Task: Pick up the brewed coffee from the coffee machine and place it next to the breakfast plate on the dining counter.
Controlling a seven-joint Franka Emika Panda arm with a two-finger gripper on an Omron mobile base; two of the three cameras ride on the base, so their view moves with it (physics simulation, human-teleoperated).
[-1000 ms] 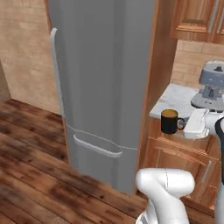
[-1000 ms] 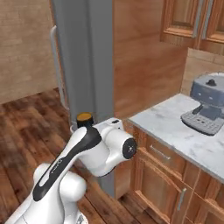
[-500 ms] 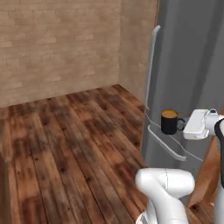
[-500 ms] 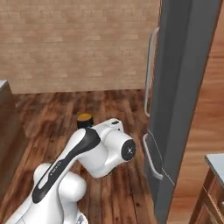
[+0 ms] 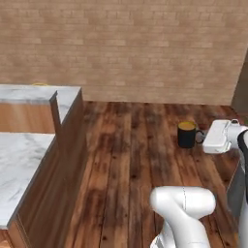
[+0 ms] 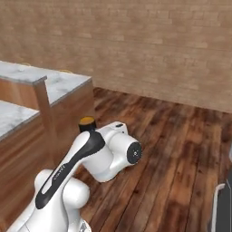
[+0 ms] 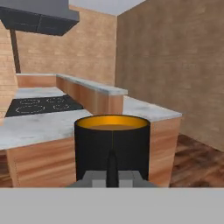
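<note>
Coffee is what you are carrying: one small black mug [image 5: 187, 134], and you can count just that single cup across all three views. In your left base view it hangs in the air over the wooden plank floor [image 5: 135, 145], upright, with its side handle turned toward the white hand, and the gripper [image 5: 203, 138] is clamped shut on that handle. In your right base view the mug [image 6: 87, 123] peeks up just behind the arm's upper link, only its rim and top showing. In your hand view the mug [image 7: 112, 146] stands right in front of the camera, and its black handle [image 7: 112, 168] rises against its wall at the bottom centre. The mug holds brown coffee, its surface lying a little below the rim, with an orange-lit inner wall above it; the cup is level. You have one long marbled counter [image 5: 29, 140] on a wooden base at the left of the left base view, stepped in two levels, a raised ledge at the back and a lower slab nearer you; the same counter [image 6: 54, 86] sits at the left of the right base view. Your hand view adds one black cooktop [image 7: 37, 105] set into the pale worktop, and one dark hood [image 7: 39, 17] above it. A brick wall [image 5: 135, 48] closes the room behind. The mug is well apart from the counter.
</note>
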